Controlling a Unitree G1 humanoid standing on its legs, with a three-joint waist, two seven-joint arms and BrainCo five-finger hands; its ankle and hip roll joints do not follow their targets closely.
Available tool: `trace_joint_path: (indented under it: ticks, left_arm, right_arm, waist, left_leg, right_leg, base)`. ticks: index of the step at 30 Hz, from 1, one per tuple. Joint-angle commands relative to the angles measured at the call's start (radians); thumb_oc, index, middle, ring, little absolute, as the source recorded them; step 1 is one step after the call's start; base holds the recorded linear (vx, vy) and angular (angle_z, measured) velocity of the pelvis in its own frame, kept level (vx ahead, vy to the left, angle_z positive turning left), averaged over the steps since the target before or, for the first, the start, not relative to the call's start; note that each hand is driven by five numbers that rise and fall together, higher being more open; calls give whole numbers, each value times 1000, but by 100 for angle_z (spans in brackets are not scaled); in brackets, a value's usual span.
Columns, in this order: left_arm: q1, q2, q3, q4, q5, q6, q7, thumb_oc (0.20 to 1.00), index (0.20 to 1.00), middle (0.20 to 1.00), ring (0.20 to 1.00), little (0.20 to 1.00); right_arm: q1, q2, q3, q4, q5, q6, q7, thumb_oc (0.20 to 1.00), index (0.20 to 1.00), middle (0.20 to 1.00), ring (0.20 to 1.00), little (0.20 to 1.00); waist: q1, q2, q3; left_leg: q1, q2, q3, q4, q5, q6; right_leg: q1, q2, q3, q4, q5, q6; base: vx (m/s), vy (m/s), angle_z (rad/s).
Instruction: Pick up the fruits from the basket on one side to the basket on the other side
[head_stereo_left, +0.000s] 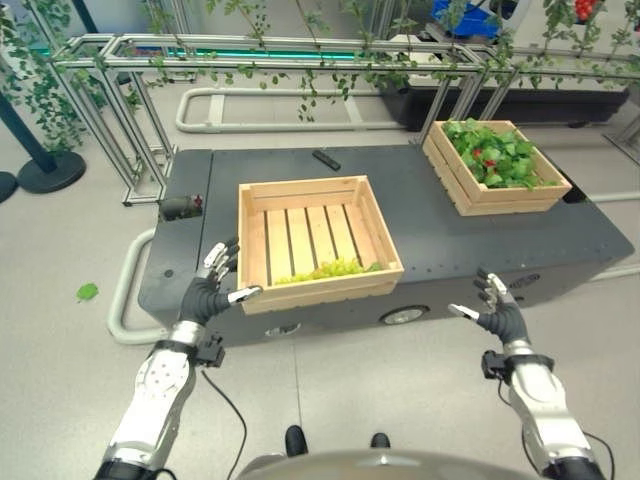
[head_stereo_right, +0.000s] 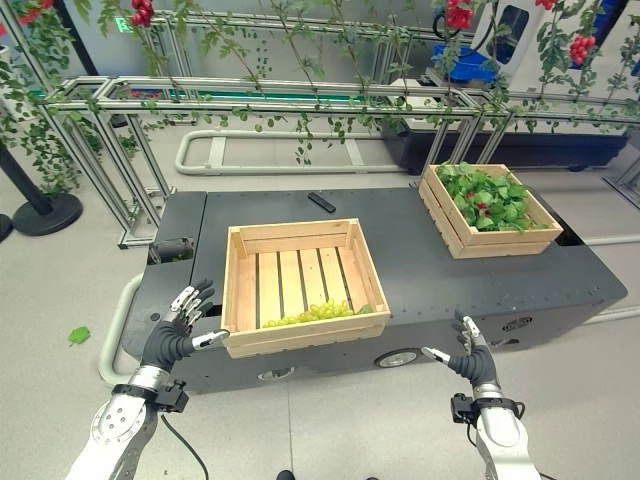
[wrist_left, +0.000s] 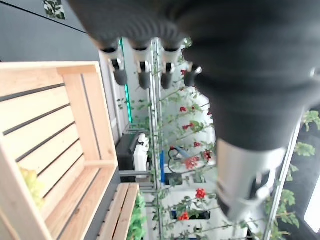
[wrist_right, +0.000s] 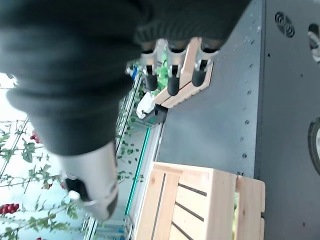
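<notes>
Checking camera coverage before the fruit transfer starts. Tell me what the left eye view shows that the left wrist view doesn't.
Left eye view alone: the right hand, open, in front of the dark platform; the far crate seen whole, with leaves and red fruit; a small black object on the platform.

Both: plants with red fruit on the frames beyond; the left hand, open, beside the near crate, and the green grapes inside.

This looks like an indoor greenhouse-style test hall. A low dark grey wheeled metal platform (head_stereo_right: 480, 270) stands on a pale smooth floor (head_stereo_right: 330, 410). Behind the platform run silver metal trellis frames (head_stereo_right: 270, 105) hung with green vines bearing red fruit clusters (head_stereo_right: 458, 14); beside it stands a black round-based post (head_stereo_right: 40, 212).
</notes>
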Motion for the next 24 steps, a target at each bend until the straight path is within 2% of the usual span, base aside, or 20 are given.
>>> trace_joint_path:
  ticks: [1,8,20,24]
  left_arm:
    - [-78,-1,8,-17,20,-37,7,1000,1000,1000,1000,1000]
    - [-95,-18,-18,19,11,-32,21,1000,1000,1000,1000,1000]
    - [-77,-34,-23,42,7,-25,30,1000,1000,1000,1000,1000]
    - [-79,-52,-34,177,19,-16,52,1000,1000,1000,1000,1000]
  right_arm:
    - [-76,-22,-31,-29,52,-42,3,1000,1000,1000,1000,1000]
    - [-36,-28,-36,-27,76,-49,0,1000,1000,1000,1000,1000]
    - [-26,-27,-37,-6,63,-49,-7,1000,1000,1000,1000,1000]
    - [-37,-23,-10,55,49,-47,-17,1000,1000,1000,1000,1000]
  waist:
    - [0,10,21]
    - [0,16,25]
    - [4,17,15]
    - [7,17,14]
  left_leg:
    - [77,121,-29,30,-97,-116]
    - [65,147,-88,57,-85,-144]
    - [68,139,-119,65,-93,-146]
    - [73,135,-119,69,-97,-144]
  right_leg:
    - [-31,56,-35,62,-63,31]
    - [15,88,-86,46,-93,-3]
    - [57,89,-100,16,-99,-14]
    - [63,87,-100,18,-100,-15]
  base:
    - [76,-272,67]
    - [52,-139,38]
    - [42,-17,15]
    - [14,13,3]
